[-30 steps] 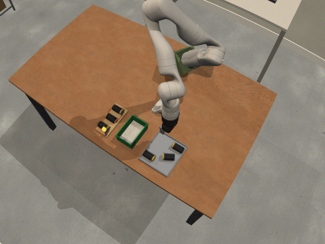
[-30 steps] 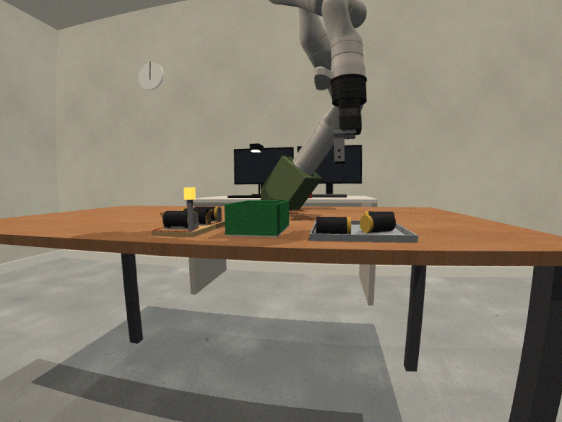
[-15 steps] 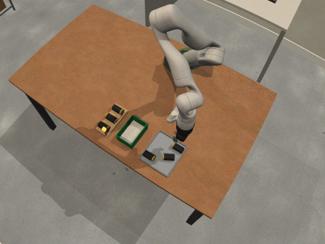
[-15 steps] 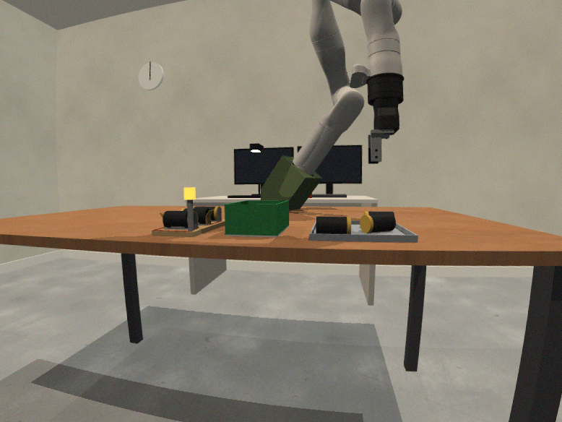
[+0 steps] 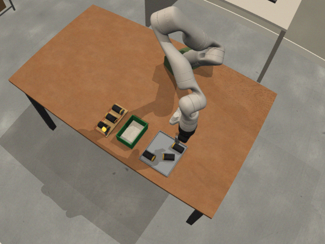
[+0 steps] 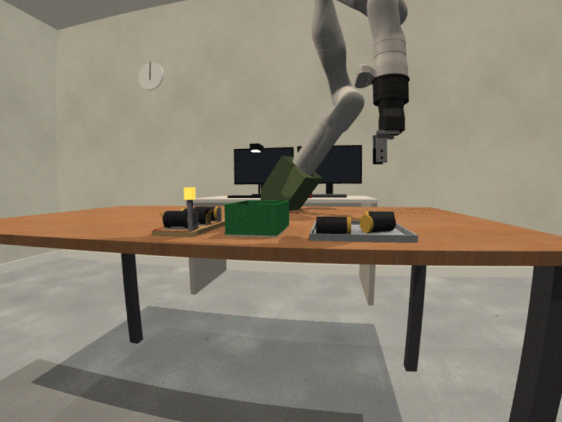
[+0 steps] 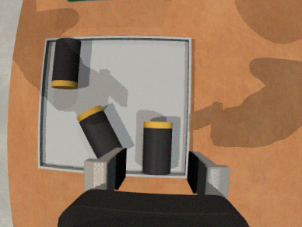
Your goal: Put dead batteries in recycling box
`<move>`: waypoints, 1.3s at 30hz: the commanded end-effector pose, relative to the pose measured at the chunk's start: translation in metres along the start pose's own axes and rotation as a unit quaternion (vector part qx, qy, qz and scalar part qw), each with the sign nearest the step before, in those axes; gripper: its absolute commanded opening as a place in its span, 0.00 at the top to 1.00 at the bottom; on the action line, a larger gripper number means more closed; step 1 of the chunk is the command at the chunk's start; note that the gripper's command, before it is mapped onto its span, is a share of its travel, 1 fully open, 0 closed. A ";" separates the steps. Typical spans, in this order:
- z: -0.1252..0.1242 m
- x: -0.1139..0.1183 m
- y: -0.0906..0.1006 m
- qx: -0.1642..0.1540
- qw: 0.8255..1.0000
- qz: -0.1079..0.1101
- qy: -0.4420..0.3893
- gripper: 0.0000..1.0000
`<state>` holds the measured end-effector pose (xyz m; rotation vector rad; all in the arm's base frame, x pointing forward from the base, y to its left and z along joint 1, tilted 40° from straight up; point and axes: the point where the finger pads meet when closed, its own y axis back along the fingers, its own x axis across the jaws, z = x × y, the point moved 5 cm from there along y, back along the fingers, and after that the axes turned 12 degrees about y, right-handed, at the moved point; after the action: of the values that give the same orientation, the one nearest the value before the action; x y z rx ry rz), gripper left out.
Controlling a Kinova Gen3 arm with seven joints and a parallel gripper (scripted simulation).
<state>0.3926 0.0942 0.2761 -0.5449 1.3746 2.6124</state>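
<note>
The claw [image 7: 156,173] is held high above the grey tray [image 7: 155,73], fingers spread wide w/ nothing gripped; in the wrist view one battery [image 7: 157,147] is framed between the fingers, well below them. Two more batteries [image 7: 65,63] are seen lying on the tray, one tilted [image 7: 98,130] just beside the framed one. The green recycling box [image 5: 132,131] is stood upright on the bench [image 5: 91,65] between tray and holder [image 5: 111,119], interior looking bare. Three batteries are seated in the holder & the bulb [image 6: 189,193] is lit yellow
</note>
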 end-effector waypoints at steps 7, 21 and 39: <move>0.000 0.000 0.000 0.000 1.000 0.000 0.007 0.10; 0.000 0.000 -0.001 0.000 1.000 0.000 0.007 0.10; 0.000 0.000 -0.055 0.000 1.000 0.000 0.007 0.10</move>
<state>0.4101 0.1137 0.2401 -0.5495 1.3710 2.5957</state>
